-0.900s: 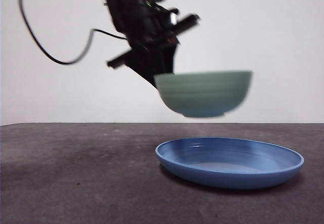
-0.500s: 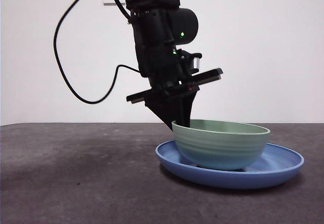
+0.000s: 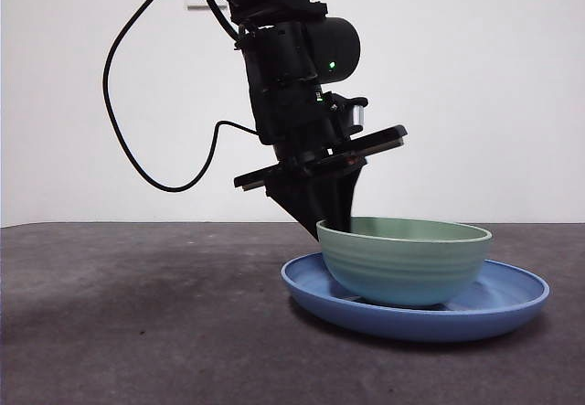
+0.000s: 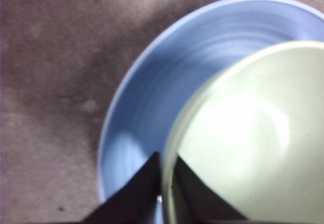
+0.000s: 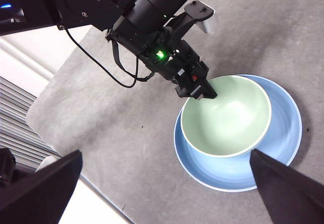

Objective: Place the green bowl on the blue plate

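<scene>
The green bowl (image 3: 407, 263) sits inside the blue plate (image 3: 512, 309), toward its left side. My left gripper (image 3: 334, 222) reaches down at a slant and is shut on the bowl's left rim. In the left wrist view its jaws stand one outside and one inside the rim of the bowl (image 4: 253, 133), over the plate (image 4: 152, 92). The right wrist view looks down from high up on the bowl (image 5: 225, 115), the plate (image 5: 283, 148) and the left gripper (image 5: 197, 90). My right gripper (image 5: 166, 153) hangs open and empty, far above the table.
The dark grey table (image 3: 137, 314) stretches left of the plate. A black cable (image 3: 137, 149) loops from the left arm. The table's edge (image 5: 76, 148) and a ribbed grey surface beyond it show in the right wrist view.
The left gripper has come down with the bowl from above the plate and set it inside. In the last half second the bowl only shifted slightly right.
</scene>
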Available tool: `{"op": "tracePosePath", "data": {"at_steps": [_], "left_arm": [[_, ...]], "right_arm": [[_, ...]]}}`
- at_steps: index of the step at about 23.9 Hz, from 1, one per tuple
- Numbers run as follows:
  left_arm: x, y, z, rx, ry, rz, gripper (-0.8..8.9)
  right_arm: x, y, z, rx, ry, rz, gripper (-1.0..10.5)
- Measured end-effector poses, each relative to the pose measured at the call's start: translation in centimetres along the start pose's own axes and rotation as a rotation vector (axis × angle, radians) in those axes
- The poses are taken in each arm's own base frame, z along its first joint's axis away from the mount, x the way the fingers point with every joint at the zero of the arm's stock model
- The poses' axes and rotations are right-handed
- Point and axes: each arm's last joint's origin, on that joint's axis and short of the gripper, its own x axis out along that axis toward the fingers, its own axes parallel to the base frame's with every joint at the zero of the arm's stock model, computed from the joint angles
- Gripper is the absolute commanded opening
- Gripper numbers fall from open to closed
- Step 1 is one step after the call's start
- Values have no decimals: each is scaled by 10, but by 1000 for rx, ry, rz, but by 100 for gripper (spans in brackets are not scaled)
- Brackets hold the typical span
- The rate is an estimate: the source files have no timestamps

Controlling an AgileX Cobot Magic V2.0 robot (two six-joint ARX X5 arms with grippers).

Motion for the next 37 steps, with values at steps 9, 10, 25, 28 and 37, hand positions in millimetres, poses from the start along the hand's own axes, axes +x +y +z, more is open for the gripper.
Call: {"op": "tracePosePath", "data": {"at_steps": [9, 10, 25, 28, 37], "left_arm": [[-18, -5, 7, -34, -36, -61, 620], [-28, -7, 6, -30, -48, -63, 620], [-265, -36, -99, 222, -367, -103, 619], [-274, -33, -133, 245, -400, -105, 620], [-289, -23, -224, 276, -518, -111, 620]], "right_arm": [[0, 0, 0, 0, 0, 0, 624], [0, 0, 0, 0, 0, 0, 624], [0, 0, 0, 0, 0, 0, 624], [0, 0, 0, 1, 1, 0, 624], [0, 0, -3, 24, 26, -4, 623]]}}
